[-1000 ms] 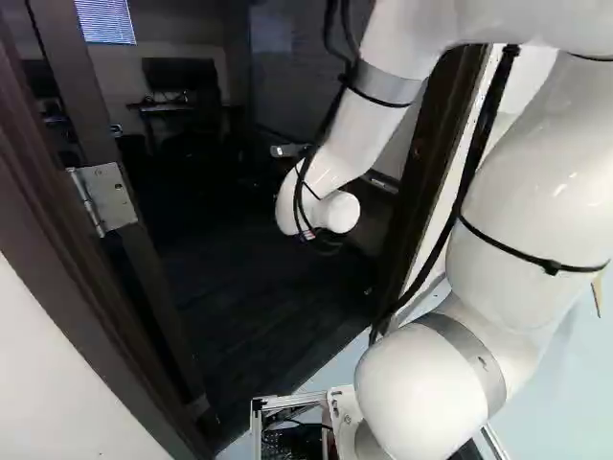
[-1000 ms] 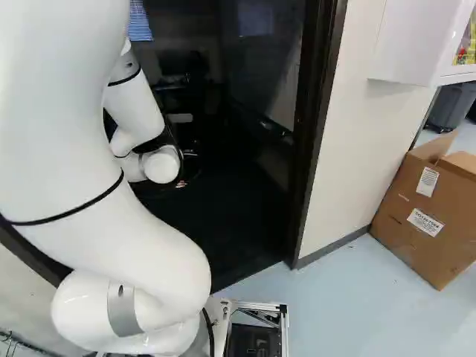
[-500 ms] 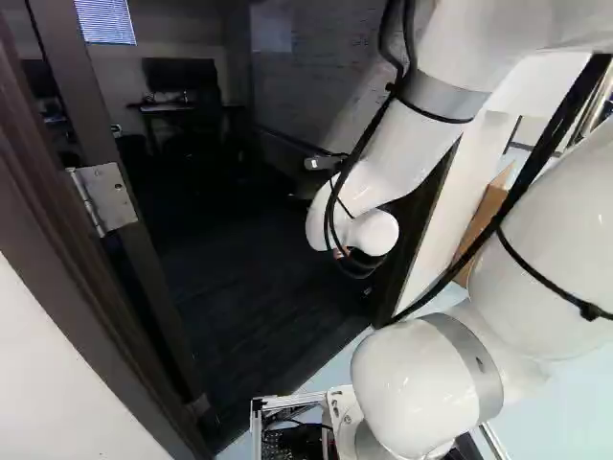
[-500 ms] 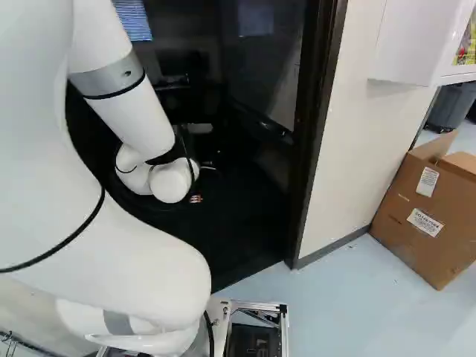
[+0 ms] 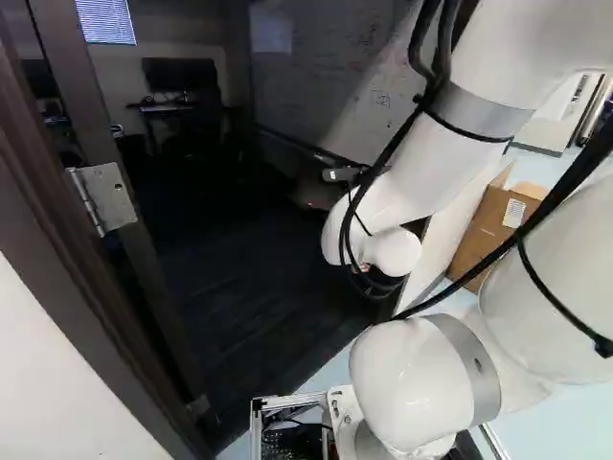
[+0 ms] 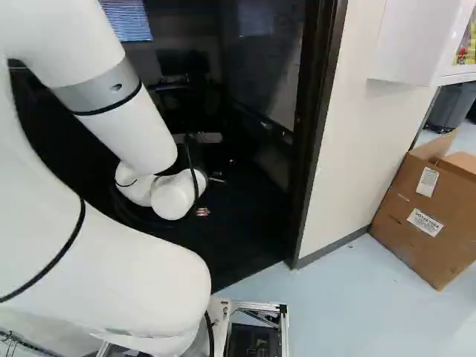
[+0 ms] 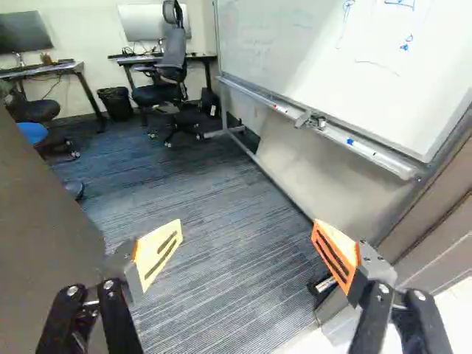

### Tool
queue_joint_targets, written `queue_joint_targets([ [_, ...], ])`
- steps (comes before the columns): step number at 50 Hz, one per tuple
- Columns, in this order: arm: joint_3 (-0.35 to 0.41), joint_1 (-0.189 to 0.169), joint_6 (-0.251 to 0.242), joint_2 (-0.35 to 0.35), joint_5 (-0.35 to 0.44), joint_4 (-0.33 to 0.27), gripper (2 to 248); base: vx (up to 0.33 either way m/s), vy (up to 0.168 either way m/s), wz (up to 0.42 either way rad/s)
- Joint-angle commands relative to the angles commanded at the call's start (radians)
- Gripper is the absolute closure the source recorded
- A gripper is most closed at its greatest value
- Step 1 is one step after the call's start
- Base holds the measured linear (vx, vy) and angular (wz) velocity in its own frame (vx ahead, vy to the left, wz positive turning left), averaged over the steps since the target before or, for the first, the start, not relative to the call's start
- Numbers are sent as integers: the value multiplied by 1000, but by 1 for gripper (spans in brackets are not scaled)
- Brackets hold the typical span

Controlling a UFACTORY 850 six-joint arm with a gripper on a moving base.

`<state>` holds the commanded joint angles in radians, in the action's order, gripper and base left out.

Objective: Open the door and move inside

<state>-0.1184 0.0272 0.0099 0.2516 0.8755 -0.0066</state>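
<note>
Gripper (image 7: 247,232) fingers apart, nothing held | door (image 7: 37,199), fairly surely, swung inward from frame's (image 5: 48,249) left edge in left base view | door upright, left of gripper; gripper nearer frame's right edge | likely next: base (image 5: 340,412) drives between

The arm (image 5: 426,144) has swung rightward, its wrist (image 5: 369,230) lower too, as far as the dimness shows.
</note>
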Motion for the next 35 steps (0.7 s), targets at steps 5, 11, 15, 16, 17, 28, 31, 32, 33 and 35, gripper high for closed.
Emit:
queue_joint_targets([
  [5, 12, -10, -4, 10, -1, 3, 3, 0, 0, 0],
  [11, 22, -19, -7, 20, -2, 5, 3, 0, 0, 0],
  [15, 27, -24, -9, 24, -2, 6, 3, 0, 0, 0],
  [16, 28, -24, -9, 25, -3, 6, 3, 0, 0, 0],
  [17, 29, -25, -9, 25, -3, 6, 3, 0, 0, 0],
  [28, 31, -27, -10, 28, -3, 7, 3, 0, 0, 0],
  [31, 31, -27, -10, 28, -3, 7, 3, 0, 0, 0],
  [32, 31, -27, -10, 28, -3, 7, 3, 0, 0, 0],
  [33, 31, -27, -10, 28, -3, 7, 3, 0, 0, 0],
  [35, 31, -27, -10, 28, -3, 7, 3, 0, 0, 0],
])
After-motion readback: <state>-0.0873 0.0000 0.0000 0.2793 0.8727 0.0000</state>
